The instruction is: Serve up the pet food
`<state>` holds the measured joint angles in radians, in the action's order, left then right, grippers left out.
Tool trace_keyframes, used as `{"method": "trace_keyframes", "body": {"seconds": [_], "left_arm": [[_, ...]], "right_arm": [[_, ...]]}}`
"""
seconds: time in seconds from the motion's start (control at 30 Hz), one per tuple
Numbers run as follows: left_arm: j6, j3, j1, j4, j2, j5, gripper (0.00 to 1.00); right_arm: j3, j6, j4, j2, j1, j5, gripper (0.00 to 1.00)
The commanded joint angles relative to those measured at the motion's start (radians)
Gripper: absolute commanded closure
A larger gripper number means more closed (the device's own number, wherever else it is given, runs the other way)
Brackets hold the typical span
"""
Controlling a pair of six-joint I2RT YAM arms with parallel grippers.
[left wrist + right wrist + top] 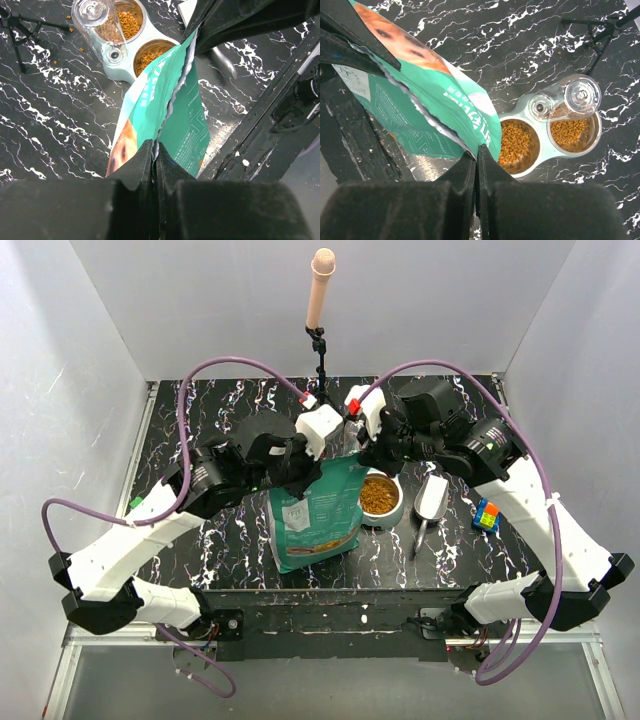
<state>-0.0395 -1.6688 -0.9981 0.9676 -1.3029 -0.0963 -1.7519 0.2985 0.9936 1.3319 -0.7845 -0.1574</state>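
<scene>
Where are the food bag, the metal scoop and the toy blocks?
food bag (pixel 330 502): top external view, teal front panel.
metal scoop (pixel 432 498): top external view, the scoop's bowl.
toy blocks (pixel 487 515): top external view, coloured upper face.

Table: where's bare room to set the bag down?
Free: front-left, between the bag and the left edge of the table; also back-left, left of the tripod. Crowded: right of the bag, where bowl, scoop and blocks sit in a row.
</scene>
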Motion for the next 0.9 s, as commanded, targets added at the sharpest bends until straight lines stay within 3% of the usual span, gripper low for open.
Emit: {"method": "trace_keyframes", "body": {"seconds": [0.0,0.2,0.3,0.37,0.47,0.6,0.67,0.87], "left_arm": [[0.067,-0.005,0.003,0.010,0.057,0.018,1.00],[0.047,-0.020,0.001,0.060,0.068,0.039,1.00],[-0.016,-0.022,0.003,0.063,0.077,0.046,0.63],[-0.048,-0.040,0.001,0.074,0.070,0.021,0.54],[-0.075,-0.092,0.001,0.115,0.018,0.024,0.51],[-0.089,-0.108,0.003,0.112,-0.015,0.030,0.43],[-0.082,-0.112,0.003,0.105,-0.027,0.026,0.43],[-0.060,-0.147,0.003,0.125,-0.079,0.018,0.50]], "right_arm": [[-0.005,-0.010,-0.084,-0.054,0.016,0.025,0.94],[0.028,-0.042,-0.122,-0.065,0.013,-0.005,0.85],[0.041,-0.048,-0.133,-0.069,0.007,-0.013,0.79],[0.049,-0.061,-0.145,-0.076,0.005,-0.005,0.67],[0.061,-0.079,-0.156,-0.082,0.004,-0.005,0.57],[0.074,-0.094,-0.164,-0.082,-0.004,-0.002,0.32],[0.074,-0.108,-0.167,-0.083,-0.005,-0.002,0.24],[0.092,-0.150,-0.181,-0.106,-0.005,0.021,0.15]]}}
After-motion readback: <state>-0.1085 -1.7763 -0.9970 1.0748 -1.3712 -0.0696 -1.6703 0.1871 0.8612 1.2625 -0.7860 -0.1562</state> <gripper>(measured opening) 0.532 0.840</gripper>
